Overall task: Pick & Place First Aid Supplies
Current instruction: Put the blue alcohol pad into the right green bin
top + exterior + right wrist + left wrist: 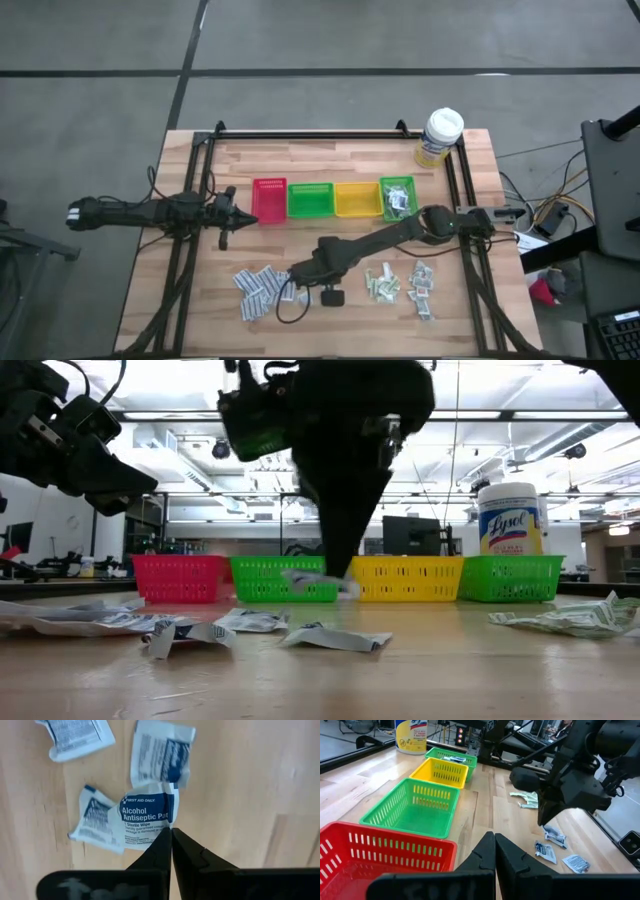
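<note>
White-blue sachets [258, 288] lie scattered on the wooden table near its front, with pale green ones [382, 283] and grey-silver ones [422, 280] to their right. My right gripper [171, 831] points down above the white-blue ones [340, 572], shut on one sachet [147, 817] printed "Alcohol Antiseptic Pad". Three more sachets [161, 757] lie flat on the wood beneath it. My left gripper [495, 840] is shut and holds nothing; it stays near the red bin [269, 200] at the table's left. My right gripper pinches the white-blue sachet by one edge [169, 822], near a corner, between its two fingertips. The fingers come from above, pointing down. The sachet sticks out to one side of the fingertips, lifted clear of the table [318, 582] and of the sachets below.
A row of bins stands across the middle of the table: red, green [310, 200], yellow [357, 198], and a second green one [398, 197] with sachets in it. A white-lidded yellow wipes tub [440, 135] stands at the far right corner. Black frame rails run along the table's sides.
</note>
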Motion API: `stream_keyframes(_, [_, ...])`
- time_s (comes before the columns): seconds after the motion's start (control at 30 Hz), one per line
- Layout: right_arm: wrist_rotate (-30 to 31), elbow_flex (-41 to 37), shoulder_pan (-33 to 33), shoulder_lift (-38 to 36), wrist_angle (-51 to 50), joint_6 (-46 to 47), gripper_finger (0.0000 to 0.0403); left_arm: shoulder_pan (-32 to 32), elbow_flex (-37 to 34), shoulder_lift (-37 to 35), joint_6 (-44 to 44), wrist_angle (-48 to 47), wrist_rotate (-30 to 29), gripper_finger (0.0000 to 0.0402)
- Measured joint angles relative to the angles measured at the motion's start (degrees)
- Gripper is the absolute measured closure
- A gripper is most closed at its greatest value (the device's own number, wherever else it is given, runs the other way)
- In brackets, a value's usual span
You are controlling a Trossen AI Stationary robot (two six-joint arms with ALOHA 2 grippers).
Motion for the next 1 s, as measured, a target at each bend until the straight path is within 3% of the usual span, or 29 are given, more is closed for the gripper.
stream_keyframes(0.37, [-2.66, 2.04, -0.10, -0.20, -16.63, 16.74, 0.0394, 0.01, 0.00, 0.01, 0.01, 0.00, 0.00, 0.0401])
stream_keyframes(0.53, [-2.29, 1.40, -0.09, -0.20, -19.16, 17.81, 0.0394, 0.01, 0.00, 0.01, 0.02, 0.00, 0.01, 0.0401])
stream_keyframes(0.7, [3.01, 1.37, -0.10, -0.23, -21.49, 18.61, 0.0394, -0.01, 0.00, -0.01, 0.00, 0.00, 0.00, 0.0401])
stream_keyframes(1.0, [6.46, 0.97, -0.37, -3.48, -21.27, 20.39, 0.0394, 0.00, 0.00, 0.01, 0.01, 0.00, 0.02, 0.0401])
